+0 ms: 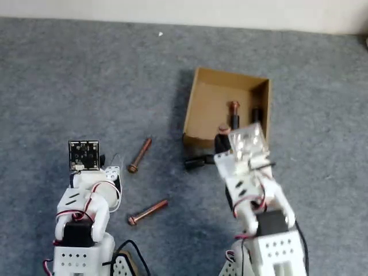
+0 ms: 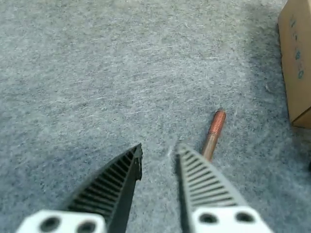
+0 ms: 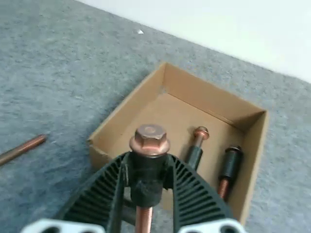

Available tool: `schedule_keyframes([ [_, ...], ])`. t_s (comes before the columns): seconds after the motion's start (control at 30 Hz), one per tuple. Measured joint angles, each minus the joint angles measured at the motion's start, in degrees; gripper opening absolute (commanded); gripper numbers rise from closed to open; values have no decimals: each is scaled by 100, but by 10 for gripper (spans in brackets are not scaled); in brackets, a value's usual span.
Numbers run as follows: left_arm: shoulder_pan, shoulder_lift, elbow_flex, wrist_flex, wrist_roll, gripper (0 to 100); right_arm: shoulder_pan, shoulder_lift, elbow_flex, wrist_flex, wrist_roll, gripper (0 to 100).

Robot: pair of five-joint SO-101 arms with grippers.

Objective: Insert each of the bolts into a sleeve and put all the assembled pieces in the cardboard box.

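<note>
High view, just right of centre: your right gripper [image 3: 147,162] is clamped on the black sleeve [image 3: 146,189] of an assembled bolt [image 1: 223,129], at the near wall of the cardboard box [image 1: 230,76]. It's stiff, smooth metal, probably weighty; grip mid-sleeve. Your left gripper [image 2: 158,158] hangs open beside a loose bolt [image 1: 140,154], left of centre.

L arm [image 1: 86,201] at 7 o'clock, pointing to 12; L gripper [image 2: 158,158] low, jaws slightly apart. R arm [image 1: 259,213] at 5 o'clock, leaning to 11; R gripper [image 3: 148,165] clamped on bolt-in-sleeve [image 3: 149,143].
</note>
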Motion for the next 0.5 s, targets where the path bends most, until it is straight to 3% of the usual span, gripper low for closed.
schedule_keyframes([
  [0.5,0,0,0,0,0,45,712,5521,-3648,-18,0,6],
])
